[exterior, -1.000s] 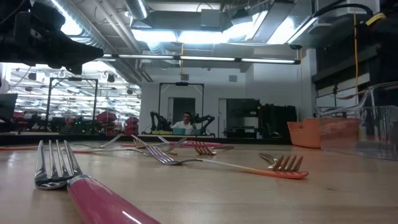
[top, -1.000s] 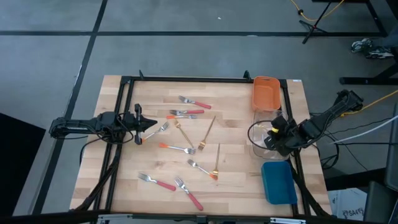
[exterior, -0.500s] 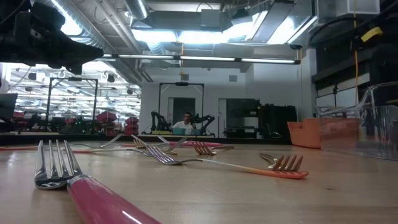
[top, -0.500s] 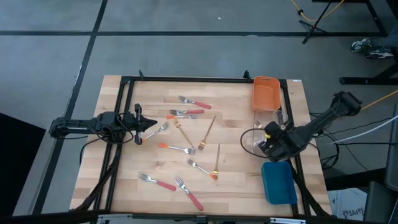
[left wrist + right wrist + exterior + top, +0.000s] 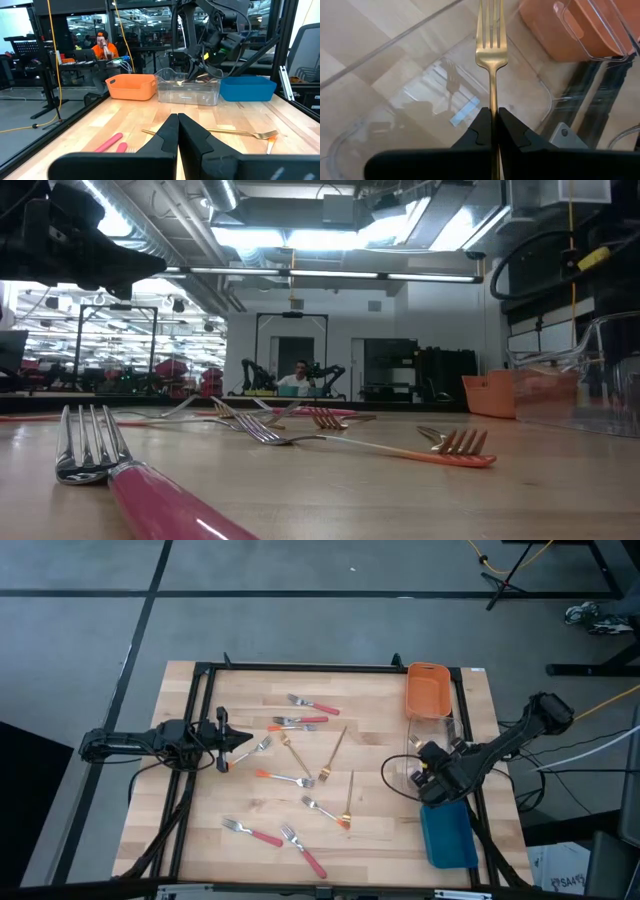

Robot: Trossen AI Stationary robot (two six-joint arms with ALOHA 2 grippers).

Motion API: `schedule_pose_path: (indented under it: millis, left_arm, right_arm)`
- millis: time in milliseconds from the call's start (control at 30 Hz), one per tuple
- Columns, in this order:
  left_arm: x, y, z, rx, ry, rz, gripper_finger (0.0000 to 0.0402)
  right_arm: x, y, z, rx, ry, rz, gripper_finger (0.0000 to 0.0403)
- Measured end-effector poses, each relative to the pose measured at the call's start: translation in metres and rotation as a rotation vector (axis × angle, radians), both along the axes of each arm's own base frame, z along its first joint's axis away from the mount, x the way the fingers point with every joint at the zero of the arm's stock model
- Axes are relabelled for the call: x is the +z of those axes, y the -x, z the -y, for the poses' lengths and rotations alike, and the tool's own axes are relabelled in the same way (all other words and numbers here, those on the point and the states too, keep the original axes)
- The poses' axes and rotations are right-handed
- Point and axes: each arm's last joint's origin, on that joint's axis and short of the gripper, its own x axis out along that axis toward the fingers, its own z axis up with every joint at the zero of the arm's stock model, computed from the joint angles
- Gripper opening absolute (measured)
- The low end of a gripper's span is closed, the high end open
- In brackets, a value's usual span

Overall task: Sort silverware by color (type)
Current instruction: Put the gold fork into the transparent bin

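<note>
dropping a gold fork into the clear bin

high view: hovering over the clear bin (image 5: pixel 425 772), which sits between the orange bin (image 5: pixel 426 689) and the blue bin (image 5: pixel 447 834) along the table's right edge, the right gripper (image 5: pixel 428 780) is at work. the left gripper (image 5: pixel 236 741) waits at the table's left side, its tips near a fork. the rest of the silverware (image 5: pixel 300 780) lies scattered across the middle of the table (image 5: pixel 200 820), pink-handled, orange-handled and gold pieces all mixed.

low view: forks lie flat on the wood, a pink-handled fork (image 5: pixel 120 470) closest to the camera; the clear bin stands at the right edge. a person sits far back in the room.

left wrist view: the left fingers are pressed together with nothing between them. across the table the right arm hangs over the clear bin.

right wrist view: the right fingers pinch the handle of a gold fork (image 5: pixel 491 55), tines pointing away, above the clear bin's floor.

judgement: this looks like the placing step for one gold piece. the next move calls for spreading the fingers so the fork falls inside the bin walls, then going back for another.
</note>
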Motion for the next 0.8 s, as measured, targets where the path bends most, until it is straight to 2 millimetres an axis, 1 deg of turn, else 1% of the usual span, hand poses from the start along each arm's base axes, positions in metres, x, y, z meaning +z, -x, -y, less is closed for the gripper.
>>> schedule_pose_path:
  millis: [533,800]
  left_arm:
    - [0.000,0.000,0.000,0.000,0.000,0.000,0.0000]
    - [0.000,0.000,0.000,0.000,0.000,0.000,0.0000]
  right_arm:
    - [-0.014,-0.006,-0.005,0.001,0.057,-0.081,0.0001]
    - [-0.015,-0.007,-0.005,0.001,0.062,-0.088,0.0001]
